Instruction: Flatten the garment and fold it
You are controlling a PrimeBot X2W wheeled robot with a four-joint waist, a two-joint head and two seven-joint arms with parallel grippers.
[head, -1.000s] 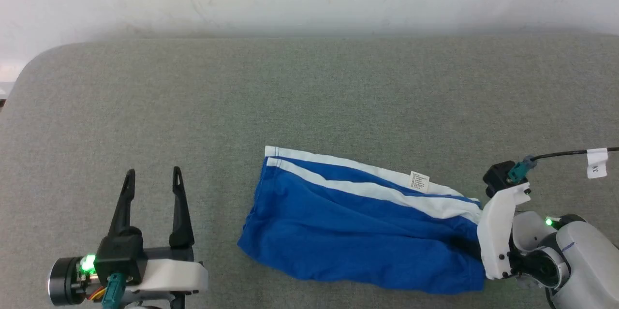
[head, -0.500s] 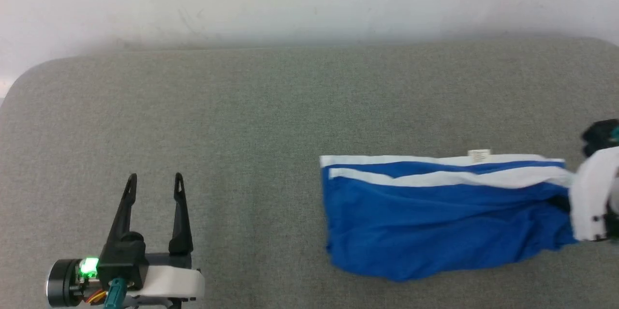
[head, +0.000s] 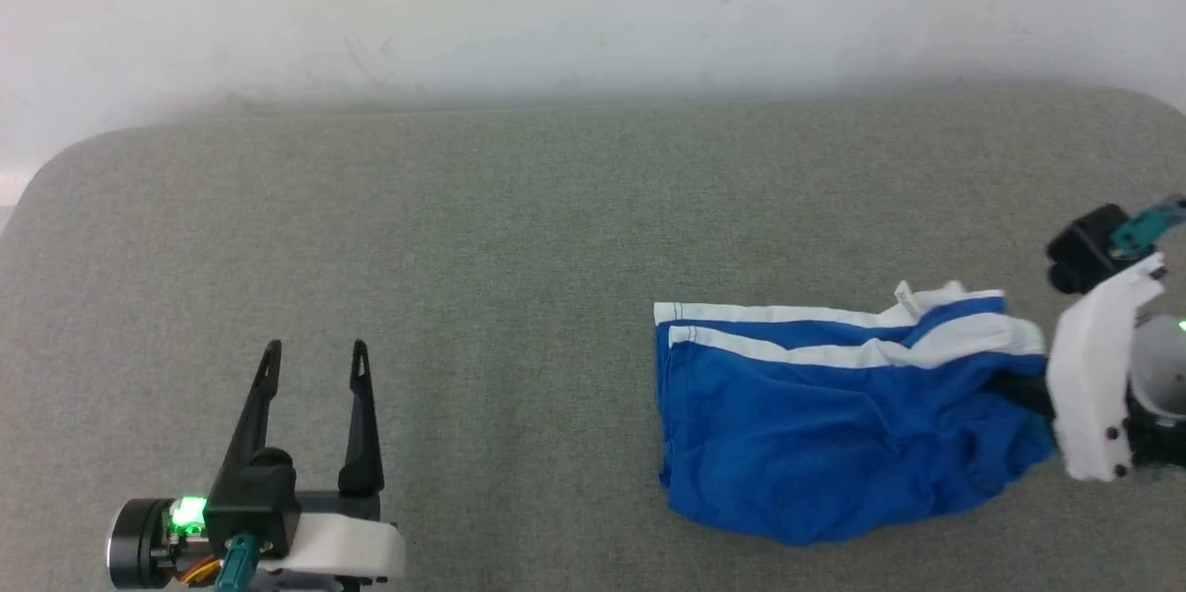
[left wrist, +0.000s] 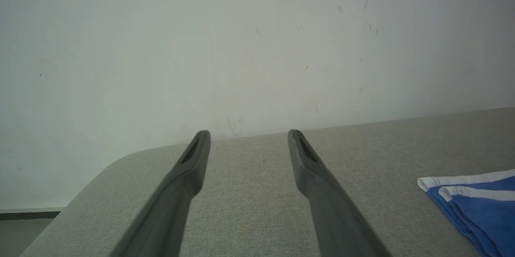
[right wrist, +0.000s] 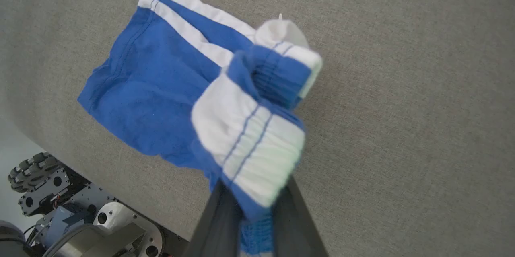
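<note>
The garment (head: 815, 425), bright blue shorts with white side stripes, lies rumpled on the right part of the grey cloth-covered table (head: 519, 231). Its right end is bunched and raised a little, with a small white tag (head: 903, 297) sticking up. My right gripper (head: 1019, 388) is shut on that end. In the right wrist view its dark fingers (right wrist: 219, 216) pinch the gathered white and blue waistband (right wrist: 249, 144), and the rest of the garment (right wrist: 157, 84) trails away on the table. My left gripper (head: 315, 356) stands open at the lower left, well apart from the garment (left wrist: 478, 200), with nothing between its fingers (left wrist: 189, 168).
A pale wall (head: 593, 8) rises behind the table's far edge. The table's rounded corner (head: 56, 175) is at far left. In the right wrist view the robot's wheeled base (right wrist: 60, 216) sits below the table's near edge.
My right gripper has shut on the garment's right end and dragged it to the right, then lifted that end so it bunches. The left gripper has stayed put. The camera has shifted slightly.
</note>
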